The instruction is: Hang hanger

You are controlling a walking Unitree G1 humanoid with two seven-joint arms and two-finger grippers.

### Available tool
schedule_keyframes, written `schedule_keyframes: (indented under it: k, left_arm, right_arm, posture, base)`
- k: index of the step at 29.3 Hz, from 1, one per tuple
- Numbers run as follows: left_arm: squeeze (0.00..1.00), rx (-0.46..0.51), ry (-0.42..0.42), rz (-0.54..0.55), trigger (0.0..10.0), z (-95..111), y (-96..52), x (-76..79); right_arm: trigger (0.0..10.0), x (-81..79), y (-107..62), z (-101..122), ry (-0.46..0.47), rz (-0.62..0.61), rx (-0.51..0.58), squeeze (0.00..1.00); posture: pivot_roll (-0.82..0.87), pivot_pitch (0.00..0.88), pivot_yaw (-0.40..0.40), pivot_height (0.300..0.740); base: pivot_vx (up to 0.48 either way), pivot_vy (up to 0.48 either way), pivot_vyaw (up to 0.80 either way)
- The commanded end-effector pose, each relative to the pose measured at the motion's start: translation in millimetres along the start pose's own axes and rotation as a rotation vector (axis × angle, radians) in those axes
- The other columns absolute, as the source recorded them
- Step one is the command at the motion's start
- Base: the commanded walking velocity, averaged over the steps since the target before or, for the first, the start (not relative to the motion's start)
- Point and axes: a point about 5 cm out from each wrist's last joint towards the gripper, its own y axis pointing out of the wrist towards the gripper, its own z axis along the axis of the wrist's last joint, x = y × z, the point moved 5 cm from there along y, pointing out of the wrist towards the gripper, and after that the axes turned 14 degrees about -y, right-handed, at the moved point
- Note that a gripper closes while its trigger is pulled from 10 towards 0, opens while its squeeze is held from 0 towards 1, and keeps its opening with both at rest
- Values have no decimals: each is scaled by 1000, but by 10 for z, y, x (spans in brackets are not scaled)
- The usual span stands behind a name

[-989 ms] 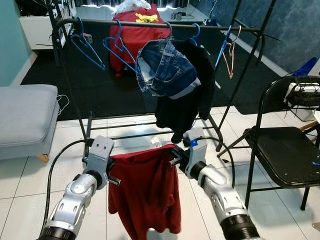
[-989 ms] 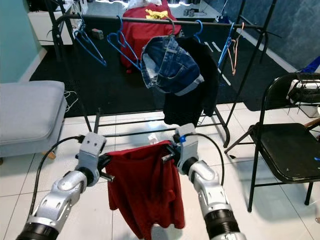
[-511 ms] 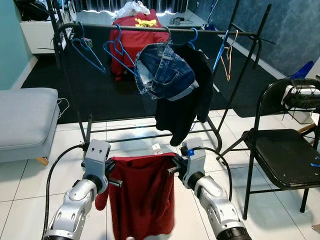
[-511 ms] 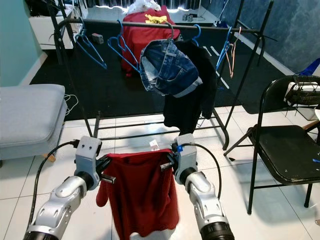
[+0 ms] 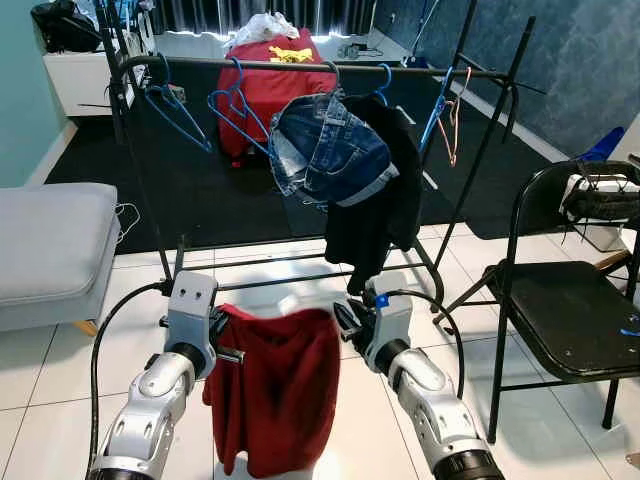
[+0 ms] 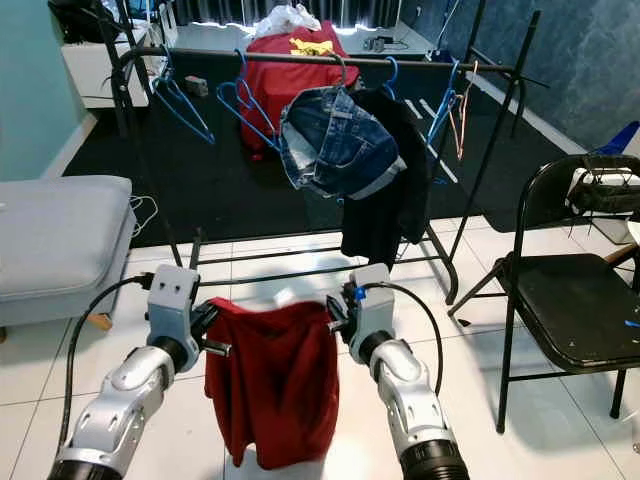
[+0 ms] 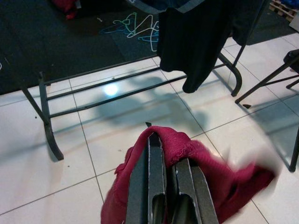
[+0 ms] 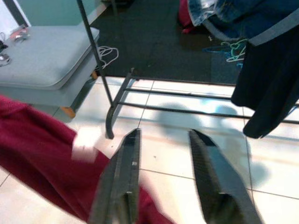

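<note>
Your left gripper (image 7: 169,186) is clamped on one edge of the red garment (image 5: 270,390), which hangs down from it over the white tiles. Your right gripper (image 8: 169,182) has its fingers spread apart, with nothing between them, just beside the cloth. Beyond stands the clothes rack (image 5: 300,68), with blue hangers (image 5: 178,100), denim shorts (image 5: 330,150) and a black garment (image 5: 385,205). You can read no writing anywhere.

this was a room in a home, used for hanging clothes. a black clothes rack (image 5: 300,68) stood on a white tiled floor (image 5: 60,370) beside a dark rug (image 5: 230,170), with jeans (image 5: 330,150), a black garment (image 5: 385,200) and blue hangers (image 5: 175,100) on its rail. a grey cushioned seat (image 5: 50,250) and a black folding chair (image 5: 570,310) stood nearby.
</note>
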Motion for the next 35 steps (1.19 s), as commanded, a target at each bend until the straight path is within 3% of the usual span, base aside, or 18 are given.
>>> schedule_keyframes:
  k: [1, 2, 4, 5, 6, 8, 9, 10, 11, 12, 13, 15, 17, 18, 20, 22, 25, 35]
  left_arm:
    - [0, 16, -3, 6, 10000, 46, 19, -13]
    - [0, 15, -5, 6, 10000, 58, 26, -17]
    - [0, 15, -5, 6, 10000, 58, 26, -17]
    - [0, 15, -7, 7, 10000, 83, 44, -24]
    - [0, 18, 4, 3, 10000, 135, 79, -31]
    - [0, 18, 4, 3, 10000, 135, 79, -31]
    - [0, 24, 8, 2, 10000, 201, 116, -40]
    - [0, 24, 8, 2, 10000, 201, 116, -40]
    - [0, 35, 12, 1, 10000, 284, 152, -51]
    - [0, 35, 12, 1, 10000, 284, 152, -51]
    - [0, 40, 18, -2, 10000, 342, 173, -63]
    - [0, 40, 18, -2, 10000, 342, 173, -63]
    - [0, 38, 24, 2, 10000, 374, 169, -105]
    - [0, 38, 24, 2, 10000, 374, 169, -105]
    - [0, 37, 26, 14, 10000, 382, 152, -156]
    - [0, 37, 26, 14, 10000, 382, 152, -156]
    - [0, 41, 31, 26, 10000, 418, 142, -204]
    - [0, 43, 29, 36, 10000, 428, 132, -218]
  right_arm:
    - [10000, 31, -3, -53, -9, -17, -26, 616]
    - [10000, 25, 28, -70, -55, -2, -65, 0]
    - [10000, 25, 28, -70, -55, -2, -65, 0]
    - [10000, 12, 80, 0, -169, 37, -90, 0]
    - [10000, -25, 156, 252, -303, 102, -59, 0]
    - [10000, -25, 156, 252, -303, 102, -59, 0]
    - [10000, -48, 223, 529, -411, 144, -23, 0]
    - [10000, -48, 223, 529, -411, 144, -23, 0]
    - [10000, -64, 304, 1017, -466, 161, 66, 0]
    - [10000, -64, 304, 1017, -466, 161, 66, 0]
    - [10000, -113, 340, 1608, -504, 175, 187, 0]
    - [10000, -113, 340, 1608, -504, 175, 187, 0]
    - [10000, -262, 238, 2662, -557, 172, 423, 0]
    - [10000, -262, 238, 2662, -557, 172, 423, 0]
    - [10000, -369, 44, 3339, -563, 154, 614, 0]
    - [10000, -369, 44, 3339, -563, 154, 614, 0]
    - [10000, -359, -149, 3789, -573, 97, 749, 0]
    - [10000, -397, -191, 3845, -584, 94, 738, 0]
  posture:
    - [3, 63, -39, 740]
    - [4, 68, -38, 740]
    - [4, 68, -38, 740]
    - [1, 75, -40, 740]
    - [0, 92, -42, 740]
    - [0, 92, -42, 740]
    - [-9, 115, -37, 740]
    - [-9, 115, -37, 740]
    - [-18, 143, -28, 740]
    - [-18, 143, -28, 740]
    - [-22, 166, -21, 740]
    - [-22, 166, -21, 740]
    - [-22, 178, -11, 740]
    - [-22, 178, -11, 740]
    - [-12, 182, -13, 740]
    - [-12, 182, -13, 740]
    - [-6, 184, -15, 740]
    - [-10, 192, -21, 740]
  base:
    - [0, 0, 0]
    - [0, 0, 0]
    - [0, 0, 0]
    - [0, 0, 0]
    - [0, 0, 0]
    - [0, 0, 0]
    - [0, 0, 0]
    - [0, 0, 0]
    - [0, 0, 0]
    - [0, 0, 0]
    - [0, 0, 0]
    - [0, 0, 0]
    - [0, 0, 0]
    - [0, 0, 0]
    - [0, 0, 0]
    - [0, 0, 0]
    - [0, 0, 0]
    - [0, 0, 0]
